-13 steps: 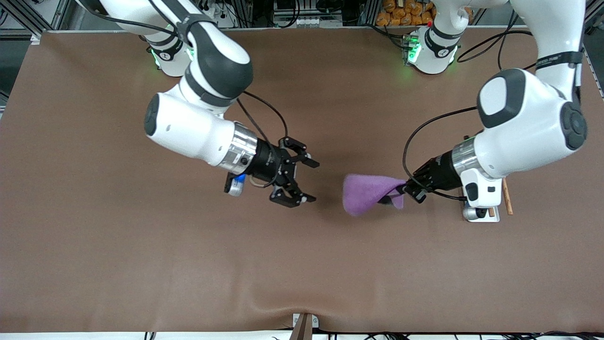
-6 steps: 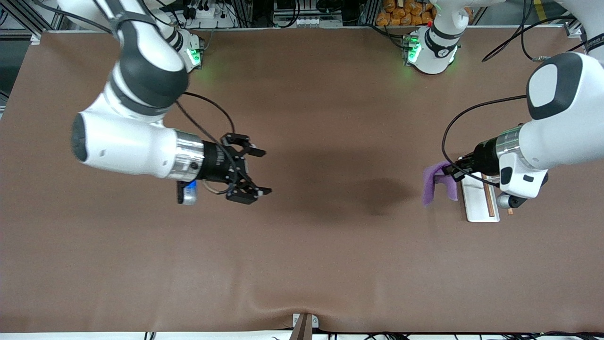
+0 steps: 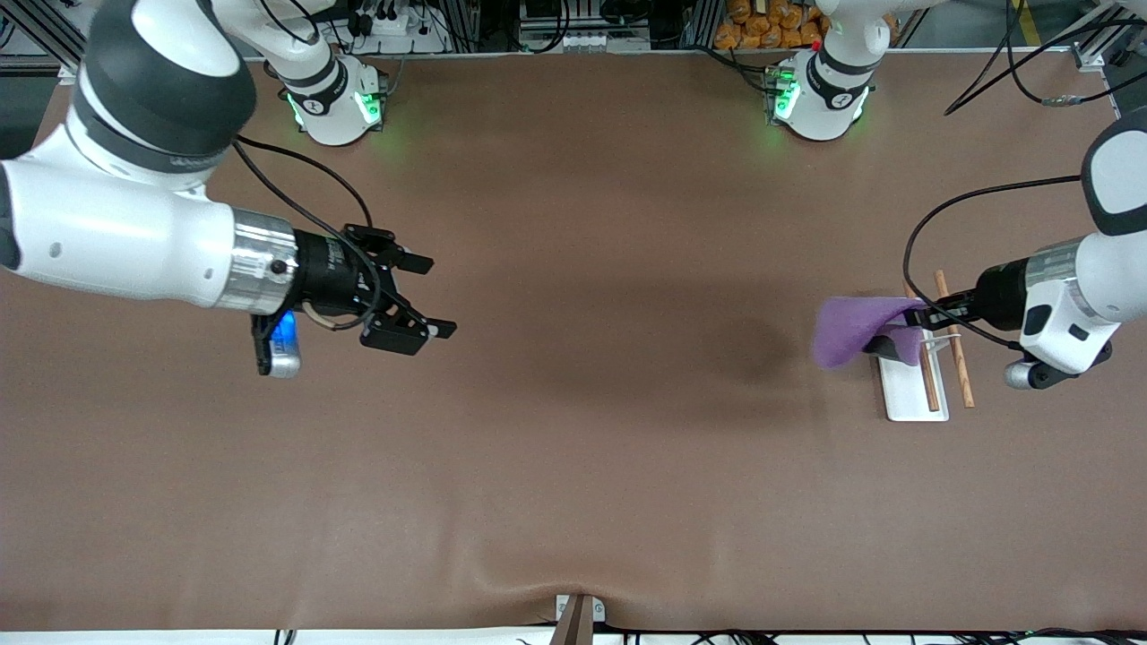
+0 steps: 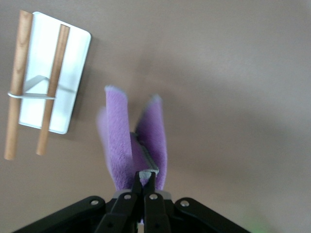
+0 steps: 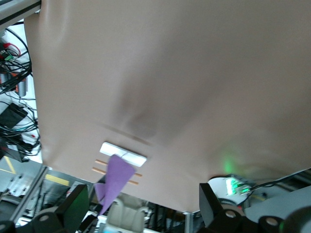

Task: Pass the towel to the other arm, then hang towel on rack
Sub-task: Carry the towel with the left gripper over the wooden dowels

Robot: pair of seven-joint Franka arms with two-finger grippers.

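Note:
The purple towel (image 3: 856, 328) hangs from my left gripper (image 3: 916, 315), which is shut on its hem and holds it in the air over the rack's edge. In the left wrist view the towel (image 4: 121, 145) droops in two folds from the shut gripper (image 4: 144, 175). The rack (image 3: 909, 394) is a white base with two wooden rods (image 3: 953, 340), at the left arm's end of the table; it also shows in the left wrist view (image 4: 73, 63). My right gripper (image 3: 428, 296) is open and empty over the table toward the right arm's end. The right wrist view shows the towel (image 5: 115, 182) and rack (image 5: 122, 154) far off.
The brown table mat (image 3: 573, 430) has a slight ridge near the front edge. A small bracket (image 3: 578, 618) sits at the middle of that edge. Both arm bases (image 3: 820, 90) stand along the top edge with cables around them.
My left gripper carried the towel from the table's middle toward the left arm's end, now over the rack. My right gripper, open, drew back toward the right arm's end.

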